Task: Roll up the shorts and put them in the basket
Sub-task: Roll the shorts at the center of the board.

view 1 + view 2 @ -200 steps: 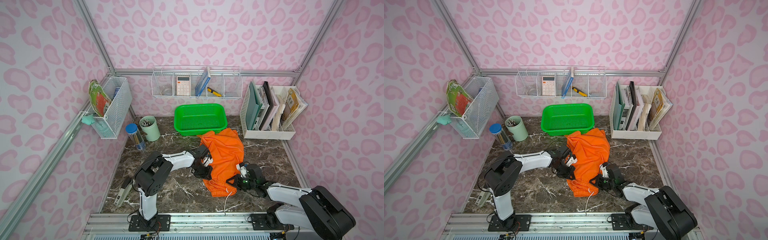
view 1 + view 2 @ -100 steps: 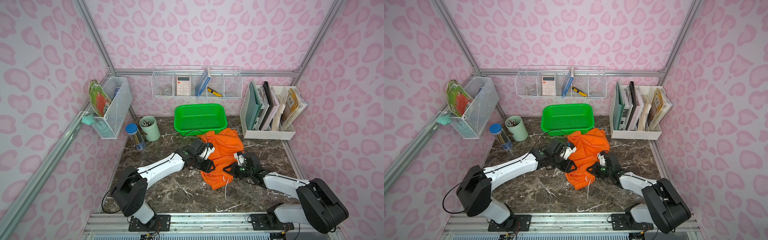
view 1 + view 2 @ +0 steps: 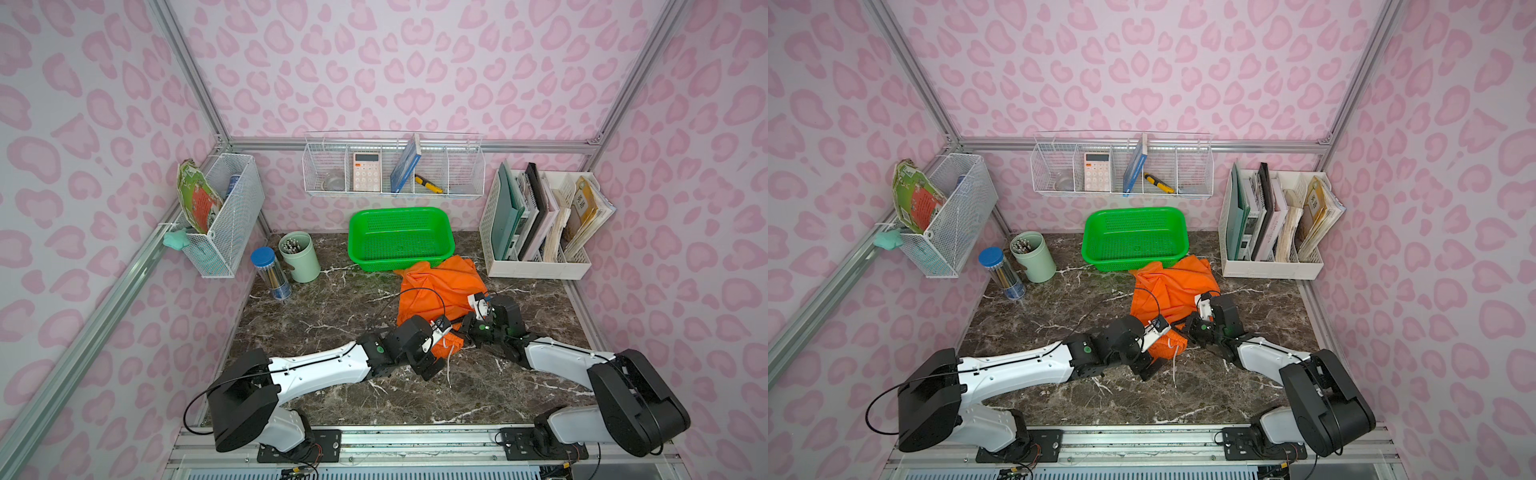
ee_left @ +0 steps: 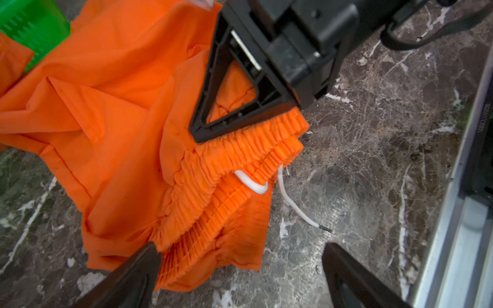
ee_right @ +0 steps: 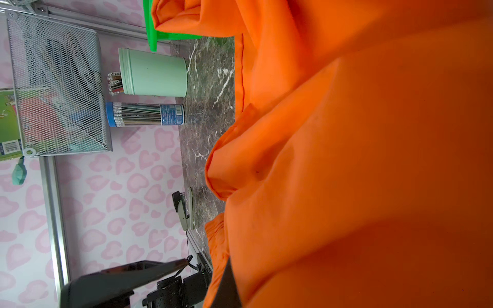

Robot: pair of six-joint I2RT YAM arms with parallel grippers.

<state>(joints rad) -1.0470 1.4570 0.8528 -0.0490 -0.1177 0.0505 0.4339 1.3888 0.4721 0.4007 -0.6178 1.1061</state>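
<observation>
The left arm (image 3: 316, 368) and right arm (image 3: 557, 361) pair white shells with black joint housings. The left, lower left in both top views, carries a thin black cable (image 3: 185, 415) loop and a green dot (image 3: 379, 350) near the wrist. The right gripper (image 4: 198, 132) has a black open-triangle finger (image 4: 206, 88).

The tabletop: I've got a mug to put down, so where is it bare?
Bare tabletop lies between the pencil tube and the left arm, between the file rack and the right arm, and along the front rail. It is crowded mid-table, around the shorts and up to the green basket.
</observation>
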